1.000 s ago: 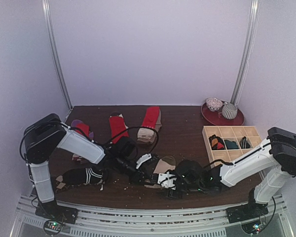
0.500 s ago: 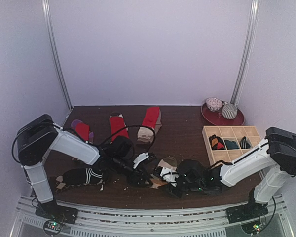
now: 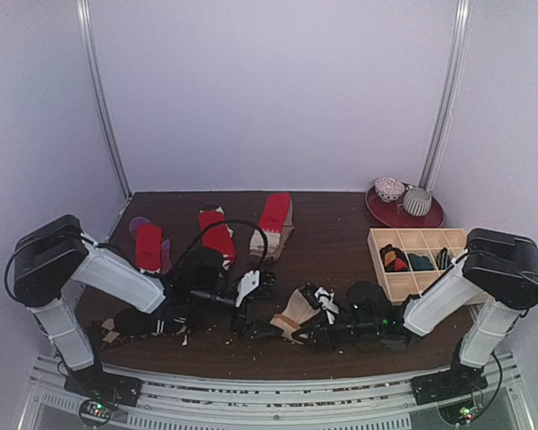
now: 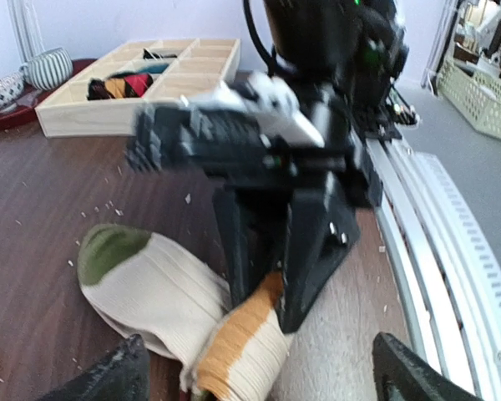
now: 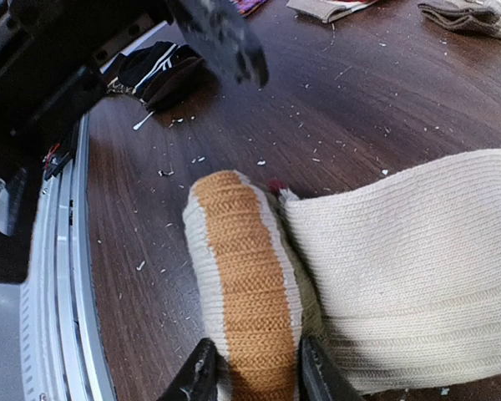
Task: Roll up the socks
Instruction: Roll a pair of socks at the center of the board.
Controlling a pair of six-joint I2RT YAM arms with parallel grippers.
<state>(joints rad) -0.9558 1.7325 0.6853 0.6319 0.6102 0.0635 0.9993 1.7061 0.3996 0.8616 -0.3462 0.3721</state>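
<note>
A beige sock (image 5: 409, 276) with a green toe (image 4: 108, 249) lies at the table's front middle (image 3: 298, 307). Its orange-banded end (image 5: 250, 292) is folded over, and my right gripper (image 5: 255, 380) is shut on that fold. In the left wrist view the right gripper's black fingers (image 4: 313, 251) pinch the orange band (image 4: 238, 347). My left gripper (image 4: 263, 380) stands open, its fingertips either side of the fold without touching it. In the top view it is just left of the sock (image 3: 264, 326). A black sock with white stripes (image 3: 148, 320) lies at the front left. Three red socks (image 3: 217, 233) lie farther back.
A pale wooden compartment tray (image 3: 411, 285) holding rolled socks stands at the right. Behind it, a red plate (image 3: 384, 211) carries two bowls. Small light crumbs are scattered over the dark wood. The metal rail runs along the near edge (image 4: 434, 251).
My left gripper has opened and let go of the beige sock's folded end. My right gripper has closed on that end and shifted slightly right.
</note>
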